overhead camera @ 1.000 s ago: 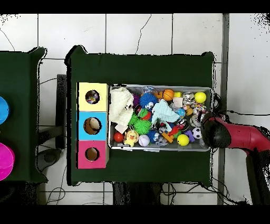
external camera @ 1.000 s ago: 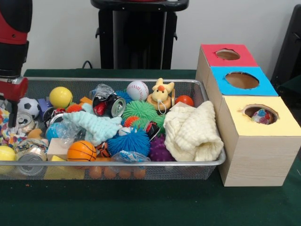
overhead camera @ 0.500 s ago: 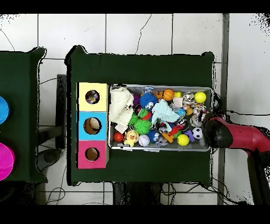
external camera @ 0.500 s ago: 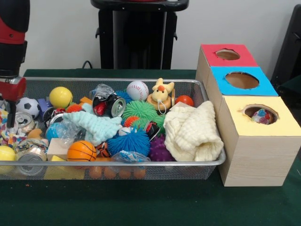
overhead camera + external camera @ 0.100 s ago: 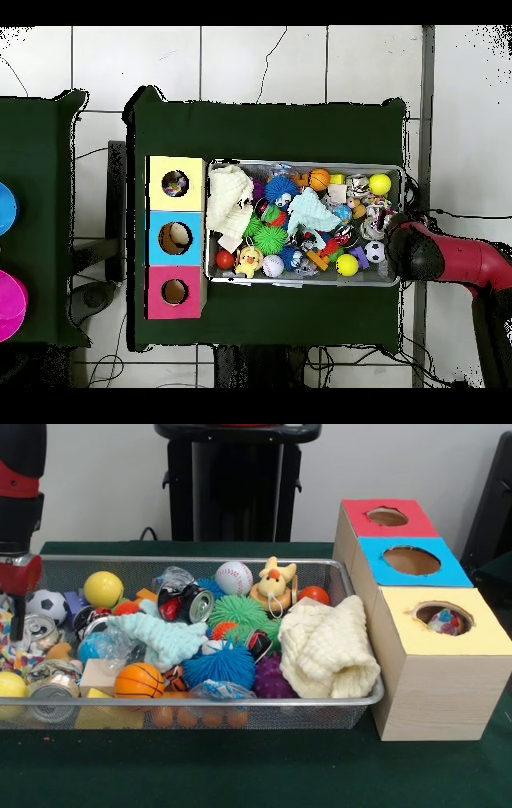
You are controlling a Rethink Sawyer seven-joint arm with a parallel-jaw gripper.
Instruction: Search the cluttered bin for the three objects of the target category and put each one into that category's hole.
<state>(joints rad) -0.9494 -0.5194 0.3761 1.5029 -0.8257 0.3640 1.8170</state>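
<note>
A wire mesh bin (image 5: 240,565) (image 5: 300,165) holds a jumble of toys: a yellow ball (image 5: 103,589), a baseball (image 5: 234,578), a small basketball (image 5: 138,681), a soccer ball (image 5: 48,606), spiky blue (image 5: 218,665) and green (image 5: 237,611) balls, crushed cans (image 5: 190,603), a cream cloth (image 5: 328,648) and a plush duck (image 5: 274,586). Beside the bin stand three boxes with holes in their tops: red (image 5: 387,517), blue (image 5: 411,560) and yellow (image 5: 442,618). My gripper (image 5: 14,620) hangs over the bin's left end in the front view, above a can (image 5: 38,630). The red arm (image 5: 440,255) shows at the bin's right end from overhead.
Something colourful lies inside the yellow box's hole (image 5: 175,183), and a pale object shows in the blue box's hole (image 5: 175,238). Another silver can (image 5: 52,692) and a yellow ball (image 5: 11,685) sit at the bin's front left corner. Green cloth (image 5: 256,768) covers the table.
The arm has drifted a little towards the bin's end wall, leftwards in the front view. Nothing in the bin has moved.
</note>
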